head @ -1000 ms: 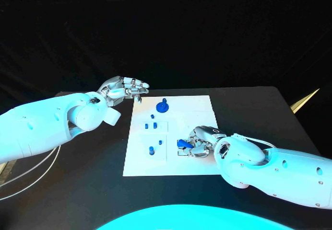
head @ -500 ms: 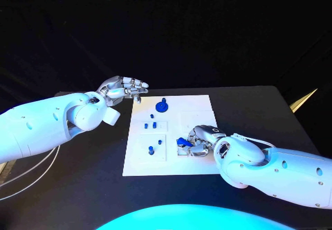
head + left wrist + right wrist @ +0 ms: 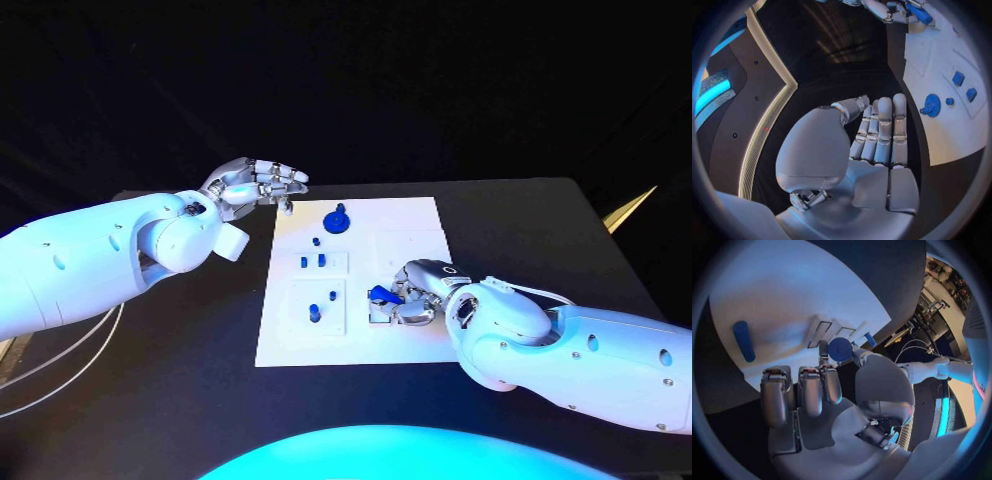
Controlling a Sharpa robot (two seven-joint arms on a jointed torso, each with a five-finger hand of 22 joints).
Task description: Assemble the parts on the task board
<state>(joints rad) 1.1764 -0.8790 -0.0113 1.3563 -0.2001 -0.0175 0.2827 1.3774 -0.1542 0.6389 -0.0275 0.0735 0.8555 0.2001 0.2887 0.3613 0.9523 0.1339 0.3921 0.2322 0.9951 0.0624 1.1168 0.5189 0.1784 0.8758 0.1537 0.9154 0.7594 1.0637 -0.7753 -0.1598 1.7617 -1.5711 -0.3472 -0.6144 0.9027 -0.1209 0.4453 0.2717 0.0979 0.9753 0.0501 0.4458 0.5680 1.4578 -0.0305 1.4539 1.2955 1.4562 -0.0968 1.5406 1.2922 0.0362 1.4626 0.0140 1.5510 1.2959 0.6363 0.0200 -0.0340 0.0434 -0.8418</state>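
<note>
right hand (image 3: 410, 296) pinching a blue part (image 3: 384, 295) over the task board (image 3: 411, 222), near its right edge | left hand (image 3: 257, 185) fingers together, empty, off the board's far-left corner | risk: thin fingertip pinch, part could twist and miss its slot

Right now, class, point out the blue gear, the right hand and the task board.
blue gear (image 3: 338, 221), head view, on its round face.
right hand (image 3: 411, 293), head view, middle of the hand, which holds a blue part.
task board (image 3: 411, 220), head view, on a bare white patch.
</note>
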